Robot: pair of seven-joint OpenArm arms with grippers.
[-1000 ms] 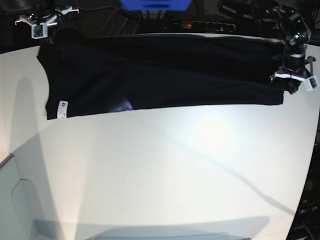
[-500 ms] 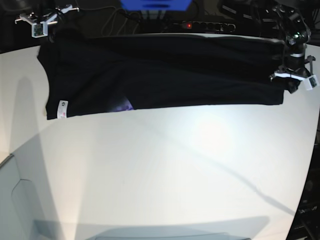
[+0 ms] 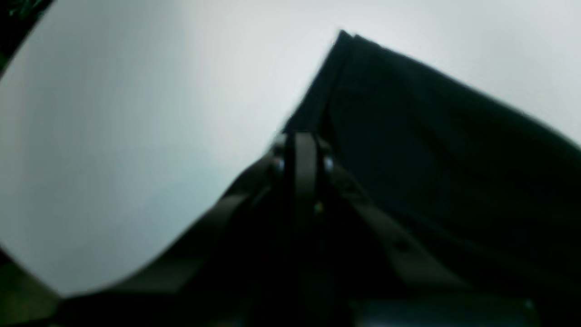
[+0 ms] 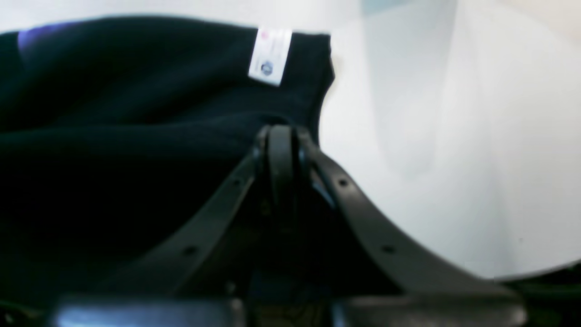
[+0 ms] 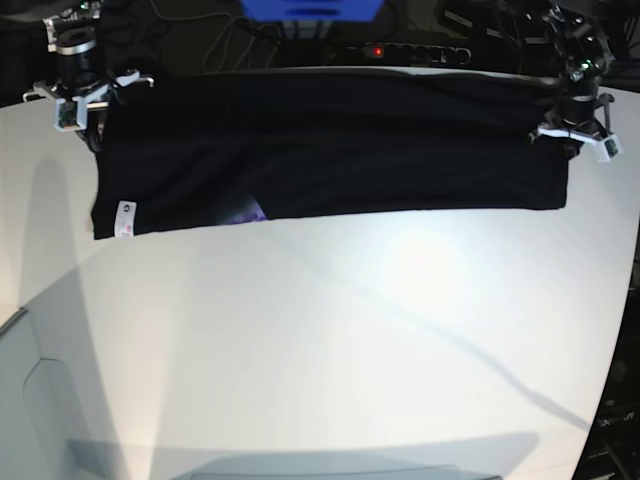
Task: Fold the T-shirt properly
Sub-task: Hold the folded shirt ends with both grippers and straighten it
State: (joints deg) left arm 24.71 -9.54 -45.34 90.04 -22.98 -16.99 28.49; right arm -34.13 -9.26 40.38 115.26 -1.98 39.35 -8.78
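Across the far part of the white worktop (image 5: 350,330), base view, we record one black T-shirt (image 5: 350,180), folded into a long strip, white tag at one end; left tool (image 5: 572,148) and right tool (image 5: 95,138) at opposite ends. Left wrist view: left tool closed, over the cloth's corner. Right wrist view: right tool closed, against a raised fold near the tag (image 4: 270,56); whether either grips cloth, we cannot tell.

From here, the right gripper (image 5: 95,138) now sits lower over the T-shirt's (image 5: 330,170) tag end, nearer its white tag (image 5: 125,219). The left gripper (image 5: 570,150) is a little farther from the shirt's front edge at the opposite end.
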